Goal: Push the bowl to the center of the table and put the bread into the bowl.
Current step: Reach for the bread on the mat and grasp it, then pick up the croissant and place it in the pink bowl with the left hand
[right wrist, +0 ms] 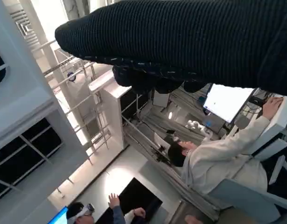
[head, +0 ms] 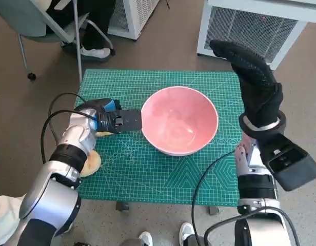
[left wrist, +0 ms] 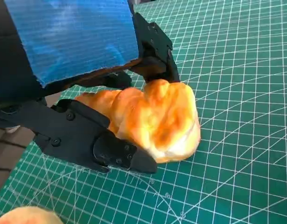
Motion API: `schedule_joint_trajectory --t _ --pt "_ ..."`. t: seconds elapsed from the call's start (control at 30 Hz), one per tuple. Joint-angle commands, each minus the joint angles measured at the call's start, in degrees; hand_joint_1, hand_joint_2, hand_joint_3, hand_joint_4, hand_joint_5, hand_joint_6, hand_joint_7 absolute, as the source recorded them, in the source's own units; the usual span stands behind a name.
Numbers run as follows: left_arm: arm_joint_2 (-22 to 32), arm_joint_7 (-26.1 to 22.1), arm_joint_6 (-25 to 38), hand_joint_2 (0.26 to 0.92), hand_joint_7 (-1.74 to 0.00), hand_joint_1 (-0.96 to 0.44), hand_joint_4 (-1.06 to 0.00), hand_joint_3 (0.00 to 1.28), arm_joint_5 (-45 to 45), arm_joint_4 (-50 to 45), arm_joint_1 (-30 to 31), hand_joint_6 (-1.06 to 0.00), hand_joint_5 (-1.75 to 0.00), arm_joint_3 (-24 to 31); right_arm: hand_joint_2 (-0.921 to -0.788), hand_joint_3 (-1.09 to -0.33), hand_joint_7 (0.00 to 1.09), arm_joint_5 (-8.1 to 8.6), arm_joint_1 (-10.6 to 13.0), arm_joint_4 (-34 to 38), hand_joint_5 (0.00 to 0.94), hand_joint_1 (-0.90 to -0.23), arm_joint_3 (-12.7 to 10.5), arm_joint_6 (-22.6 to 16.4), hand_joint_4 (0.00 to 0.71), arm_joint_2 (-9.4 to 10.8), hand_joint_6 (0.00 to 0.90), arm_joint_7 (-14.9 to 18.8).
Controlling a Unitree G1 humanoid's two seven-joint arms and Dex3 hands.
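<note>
Gripping the bread (left wrist: 157, 119) with my left hand (head: 109, 120) beside the pink bowl (head: 179, 127); right hand (head: 253, 77) raised, fingers together, empty.

The left hand (head: 109, 120) hides most of the bread (left wrist: 153, 119) in the head view.

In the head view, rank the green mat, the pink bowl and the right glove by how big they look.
1. Green mat
2. Pink bowl
3. Right hand in its glove; raised nearer the camera, so it looks bigger than it is.
</note>
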Motion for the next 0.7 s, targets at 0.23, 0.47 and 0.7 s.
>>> schedule_joint_trajectory --t 0.23,0.47,0.7 --pt "3.24 -0.1 -2.72 0.921 -1.24 -0.02 -0.55 0.11 -1.31 -0.82 -0.51 -0.66 -1.18 2.55 -0.921 -0.804 0.52 -1.11 1.8 -1.02 0.025 -0.545 0.63 0.38 0.219 0.08 -0.001 -0.88" --pt "6.19 -1.83 -2.76 0.92 -1.23 0.0 -0.56 0.09 -3.81 -9.34 -2.13 -0.7 -1.15 6.85 -0.921 -0.824 0.5 -1.27 1.93 -1.29 0.025 -0.552 0.79 0.2 0.211 -0.13 -0.001 -0.99" --pt "8.09 -2.71 -0.35 0.916 -1.11 0.0 -0.65 0.06 -7.24 -31.7 1.91 -0.7 -1.19 13.35 -0.921 -0.831 0.5 -1.82 1.97 -1.58 0.028 -0.544 0.86 0.1 0.21 -0.52 -0.001 -1.57"
